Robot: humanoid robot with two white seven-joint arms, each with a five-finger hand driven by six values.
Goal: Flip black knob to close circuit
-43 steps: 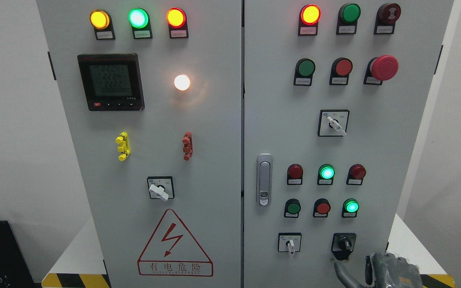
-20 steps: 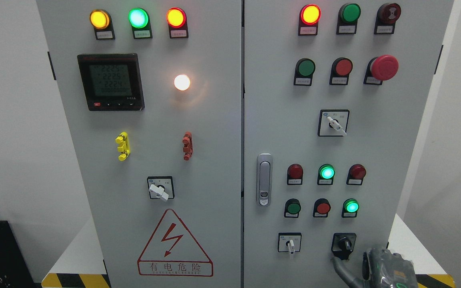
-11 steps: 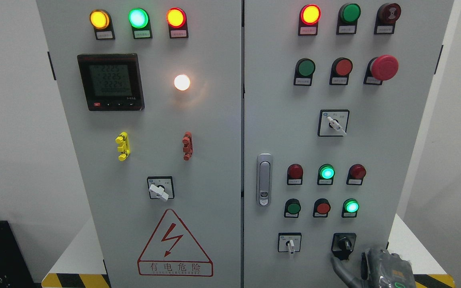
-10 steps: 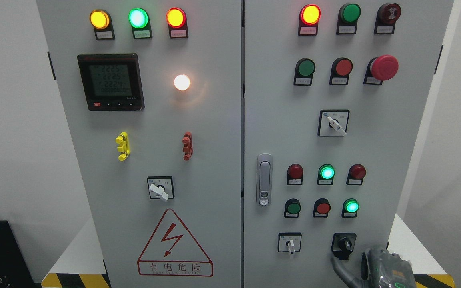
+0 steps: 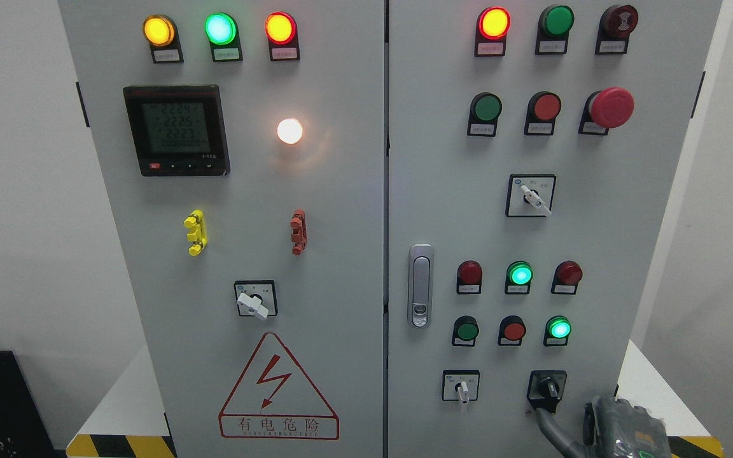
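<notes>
Now the right hand (image 5: 621, 432) sits at the bottom edge, only partly in view, so I cannot tell how its other fingers are set. One grey finger (image 5: 554, 432) reaches up and to the left. The black knob (image 5: 548, 388) lies just above that fingertip, its handle nearly upright; they seem almost touching.

Grey cabinet (image 5: 341, 191), two doors. Black knob (image 5: 548, 388) low on right door. Right hand (image 5: 602, 432) at bottom right corner, one finger (image 5: 548, 425) reaching up just below knob, apparently not touching. White selector (image 5: 462, 388) left of knob. Green lamp (image 5: 558, 329) lit above.
</notes>
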